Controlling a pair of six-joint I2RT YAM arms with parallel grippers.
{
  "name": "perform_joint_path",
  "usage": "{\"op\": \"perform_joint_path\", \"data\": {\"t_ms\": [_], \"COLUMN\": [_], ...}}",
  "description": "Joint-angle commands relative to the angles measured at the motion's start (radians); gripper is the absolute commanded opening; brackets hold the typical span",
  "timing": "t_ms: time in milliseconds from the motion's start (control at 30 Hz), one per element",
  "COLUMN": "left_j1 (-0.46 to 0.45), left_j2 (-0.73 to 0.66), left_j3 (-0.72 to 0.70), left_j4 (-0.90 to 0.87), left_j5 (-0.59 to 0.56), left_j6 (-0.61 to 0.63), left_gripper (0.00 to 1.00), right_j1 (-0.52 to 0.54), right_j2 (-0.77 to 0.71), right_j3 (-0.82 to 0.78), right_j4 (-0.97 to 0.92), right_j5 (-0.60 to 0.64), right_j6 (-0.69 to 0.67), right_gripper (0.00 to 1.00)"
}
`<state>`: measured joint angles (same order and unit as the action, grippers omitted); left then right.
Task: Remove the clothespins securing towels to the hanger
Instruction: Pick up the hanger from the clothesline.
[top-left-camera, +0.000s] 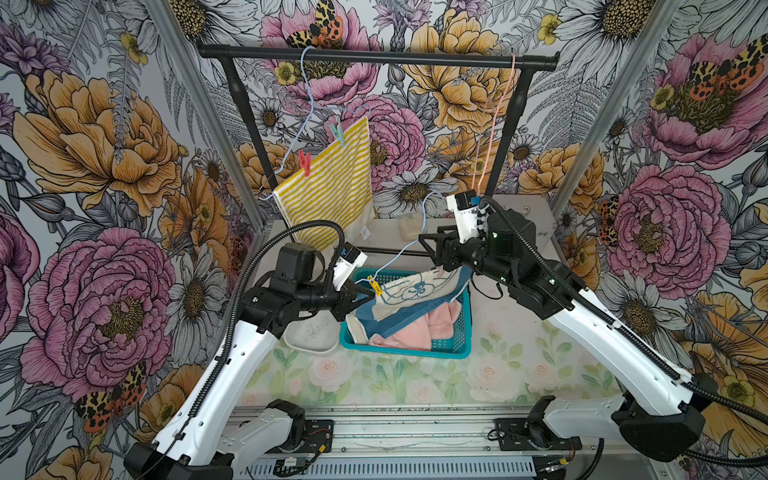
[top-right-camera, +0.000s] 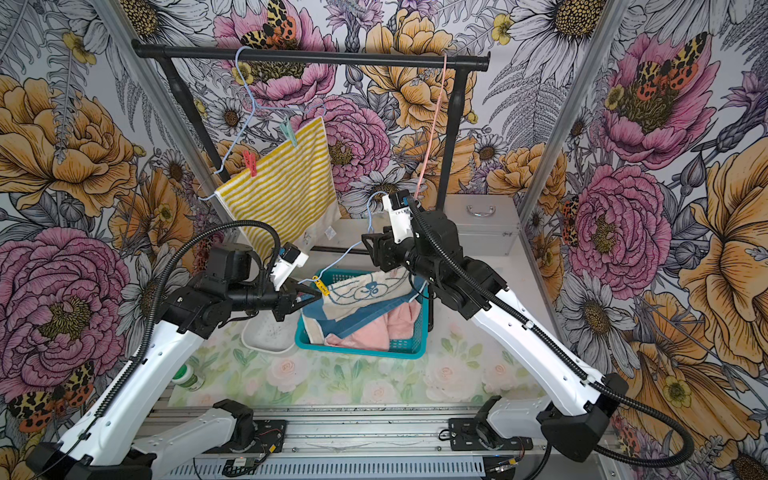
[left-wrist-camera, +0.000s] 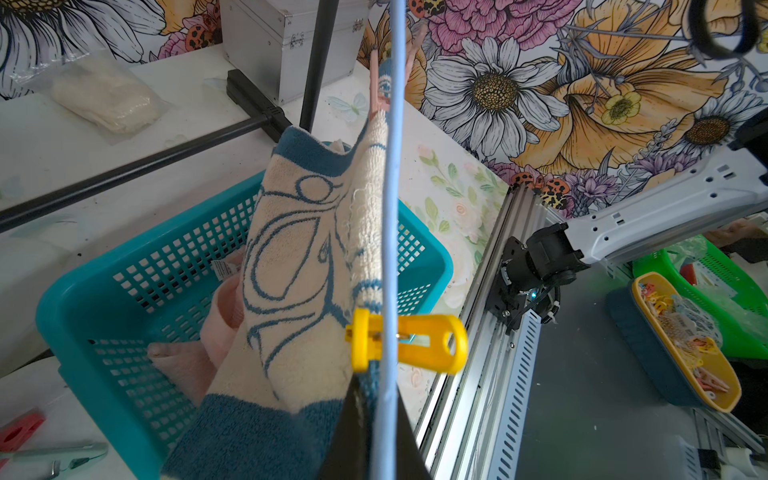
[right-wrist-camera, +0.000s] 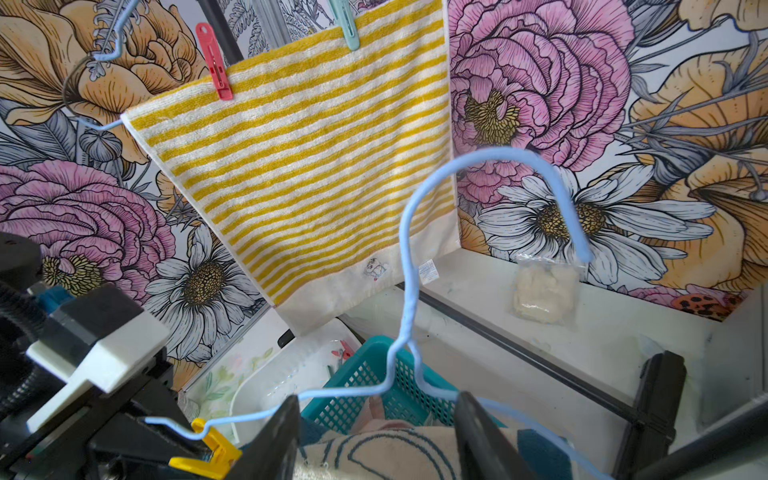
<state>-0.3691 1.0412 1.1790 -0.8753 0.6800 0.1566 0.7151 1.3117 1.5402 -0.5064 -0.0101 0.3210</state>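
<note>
Left fingers (left-wrist-camera: 345, 449) clamp the blue hanger (left-wrist-camera: 390, 208), yellow clothespin (left-wrist-camera: 407, 343) just beyond their tips; right fingers (right-wrist-camera: 478, 436) stand apart, straddling the hanger's neck.

teal basket (top-left-camera: 451, 337) beside white tray (top-left-camera: 311, 337), silver case (top-right-camera: 482, 227) behind

Floral table (top-left-camera: 374, 376): teal basket (top-left-camera: 409, 350), white tray (top-left-camera: 311, 337)

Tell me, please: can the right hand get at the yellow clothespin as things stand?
Probably, but tightly. The right hand is open over the cream towel; the yellow clothespin sits along the blue hanger, with the shut left hand holding that hanger just beside it.
</note>
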Motion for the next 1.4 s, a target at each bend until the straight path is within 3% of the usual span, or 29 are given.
{"op": "perform_joint_path", "data": {"t_ms": [0,233,600,800,833,900,967,1100,1233,1367], "left_j1": [-0.028,-0.057,-0.08,-0.08,-0.08,-0.075,-0.061,0.027,0.089,0.084], "left_j2": [-0.036,-0.06,-0.086,-0.093,-0.092,-0.094,-0.112,-0.155,-0.173,-0.141], "left_j3": [-0.014,-0.035,-0.073,-0.069,-0.069,-0.068,-0.064,-0.044,-0.006,0.062], "left_j4": [0.033,0.033,0.033,0.033,0.033,0.032,0.034,0.039,0.045,0.044], "left_j5": [-0.052,-0.073,-0.115,-0.157,-0.178,-0.217,-0.282,-0.275,-0.199,-0.107], "left_j6": [-0.005,-0.012,-0.014,-0.011,-0.015,-0.015,-0.007,0.009,0.008,-0.011], "left_gripper": [0.0,0.0,0.0,0.0,0.03,0.56,0.72,0.84,0.86,0.86], "right_j1": [0.007,0.005,-0.006,-0.004,-0.005,-0.005,-0.005,-0.005,-0.003,0.004], "right_j2": [0.037,0.094,0.114,0.115,0.113,0.108,0.099,0.08,0.069,0.073], "right_j3": [0.05,0.093,0.17,0.16,0.16,0.158,0.156,0.133,0.1,0.091], "right_j4": [0.004,0.004,0.005,0.005,0.005,0.005,0.005,0.006,0.006,0.005], "right_j5": [0.056,0.097,0.113,0.091,0.091,0.091,0.095,0.102,0.109,0.121], "right_j6": [-0.001,-0.017,-0.06,-0.052,-0.052,-0.054,-0.059,-0.06,-0.056,-0.061], "right_gripper": [0.59,0.53,0.02,0.0,0.0,0.0,0.0,0.0,0.0,0.0]}}
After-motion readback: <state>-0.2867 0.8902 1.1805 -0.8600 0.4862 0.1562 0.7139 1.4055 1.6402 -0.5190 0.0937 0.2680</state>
